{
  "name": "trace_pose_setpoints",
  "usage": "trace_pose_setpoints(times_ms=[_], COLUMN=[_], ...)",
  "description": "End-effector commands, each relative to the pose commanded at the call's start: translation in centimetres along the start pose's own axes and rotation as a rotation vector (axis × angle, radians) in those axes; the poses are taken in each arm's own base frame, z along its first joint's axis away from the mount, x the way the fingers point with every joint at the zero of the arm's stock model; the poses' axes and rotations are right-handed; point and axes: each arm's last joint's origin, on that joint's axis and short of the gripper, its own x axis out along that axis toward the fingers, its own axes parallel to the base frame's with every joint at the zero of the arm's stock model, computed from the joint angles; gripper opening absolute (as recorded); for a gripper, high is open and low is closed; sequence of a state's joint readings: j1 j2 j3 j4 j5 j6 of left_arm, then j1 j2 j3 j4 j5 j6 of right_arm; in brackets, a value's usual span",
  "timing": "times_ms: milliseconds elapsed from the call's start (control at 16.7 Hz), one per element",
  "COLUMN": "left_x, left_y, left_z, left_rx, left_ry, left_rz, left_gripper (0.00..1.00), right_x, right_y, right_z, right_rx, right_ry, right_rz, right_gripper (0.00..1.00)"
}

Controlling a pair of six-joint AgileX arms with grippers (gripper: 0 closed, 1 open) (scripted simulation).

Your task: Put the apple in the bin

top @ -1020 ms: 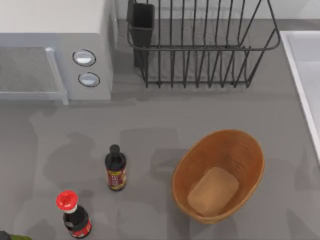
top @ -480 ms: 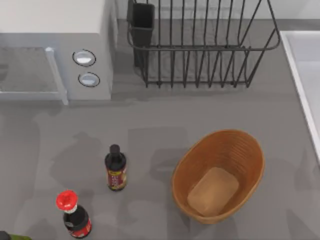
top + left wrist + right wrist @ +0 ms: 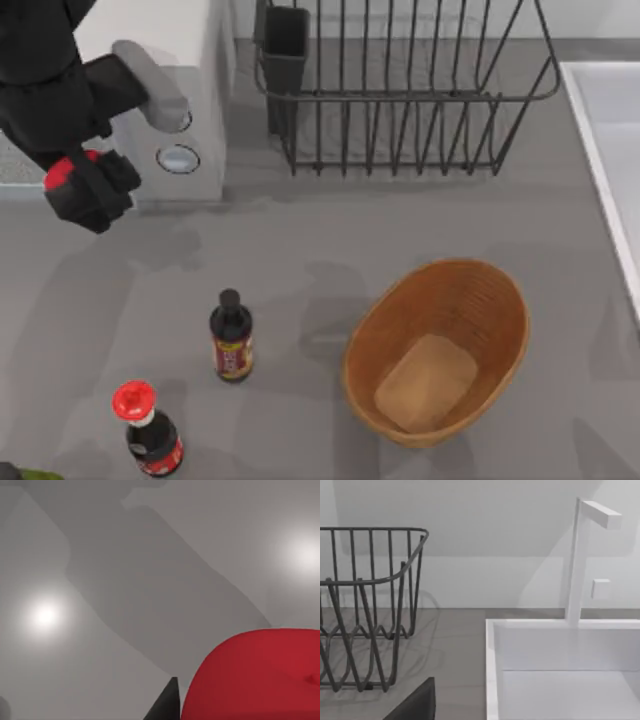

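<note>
Grey table [image 3: 330, 240] surface carries the bin [image 3: 437, 350], a black wire dish rack [image 3: 400, 90] behind it, a white microwave [image 3: 150, 60] at the far left, and a white sink [image 3: 610, 140] at the right edge. Half a second ago no arm was visible in the top view; the left arm now reaches in over the microwave's front, and its left tool [image 3: 88, 188] hangs above the table just in front of the microwave door, well left of the bin. The tool is clamped on the apple [image 3: 62, 172], which shows as a red patch between the black fingers; the left wrist view shows the same apple [image 3: 260, 675] close up over bare table. The bin, the black-capped sauce bottle [image 3: 231, 338] and the red-capped sauce bottle [image 3: 148, 430], both left of the bin, have not moved. The bin holds nothing. The right wrist view shows the dish rack [image 3: 365, 610], the sink [image 3: 560, 670] and a white faucet [image 3: 580, 560] against a plain pale wall; whether the right tool is apart or together cannot be told.
</note>
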State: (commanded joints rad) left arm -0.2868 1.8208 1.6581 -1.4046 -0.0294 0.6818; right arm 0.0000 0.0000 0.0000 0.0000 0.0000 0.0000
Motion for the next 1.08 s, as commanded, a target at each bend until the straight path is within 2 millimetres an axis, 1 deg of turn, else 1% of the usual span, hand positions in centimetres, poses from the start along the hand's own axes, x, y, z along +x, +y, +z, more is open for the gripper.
trace_pose_setpoints(times_ms=[180, 300, 480, 660, 840, 960, 1080], left_x=[-1.2, -2.0, -2.9, -3.1, -2.3, -1.5, -0.8], left_y=[-4.4, -7.6, -12.4, -16.4, -19.2, -20.4, -21.1], left_z=[4.4, 6.9, 9.9, 12.3, 14.1, 15.0, 15.7], left_rx=[-0.119, -0.224, -0.414, -0.617, -0.787, -0.868, -0.921], left_ry=[-0.03, -0.066, -0.124, -0.151, -0.129, -0.098, -0.07], left_rz=[0.037, 0.053, 0.04, -0.012, -0.076, -0.111, -0.135], left_gripper=[0.0, 0.0, 0.0, 0.0, 0.0, 0.0, 0.0], right_x=[0.0, 0.0, 0.0, 0.0, 0.0, 0.0, 0.0], right_y=[0.0, 0.0, 0.0, 0.0, 0.0, 0.0, 0.0], right_z=[0.0, 0.0, 0.0, 0.0, 0.0, 0.0, 0.0], right_rx=[0.0, 0.0, 0.0, 0.0, 0.0, 0.0, 0.0], right_ry=[0.0, 0.0, 0.0, 0.0, 0.0, 0.0, 0.0], right_rz=[0.0, 0.0, 0.0, 0.0, 0.0, 0.0, 0.0], right_gripper=[1.0, 1.0, 1.0, 1.0, 1.0, 1.0, 1.0])
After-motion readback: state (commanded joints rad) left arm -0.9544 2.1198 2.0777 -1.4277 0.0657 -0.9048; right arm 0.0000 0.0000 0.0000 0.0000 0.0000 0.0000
